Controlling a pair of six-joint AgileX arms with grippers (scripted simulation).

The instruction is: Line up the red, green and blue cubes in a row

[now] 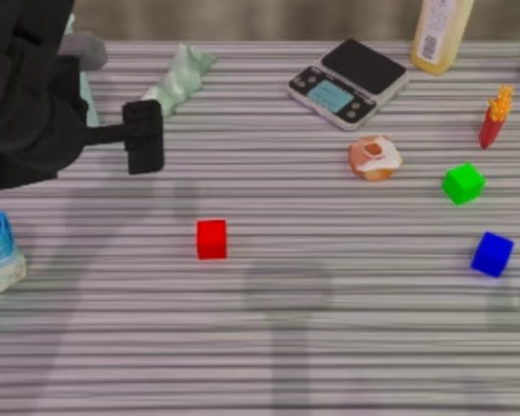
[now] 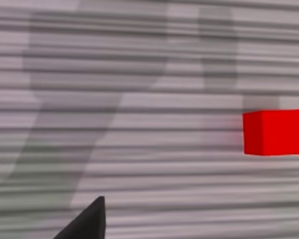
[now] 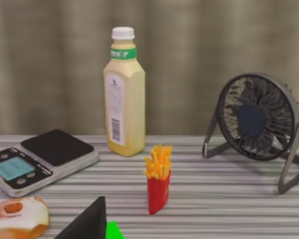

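Three glossy cubes: red cube [image 1: 211, 239], green cube [image 1: 463, 183], blue cube [image 1: 491, 254]

Left arm [image 1: 26, 95] reaches in from the table's upper left.

A striped desk [image 1: 329, 347] fills the scene — fine grey, white and mauve bands running left to right across its whole top. Soft grey shadows lie on it: a broad one down the left side, a rounder patch near the middle of the front half. Beyond the far edge stands a wall [image 3: 50, 74] — dull brownish-grey, with faint vertical streaks like worn plaster or cloth. The light is even and diffuse; the shadows have blurred edges, none hard. No window or floor in view.
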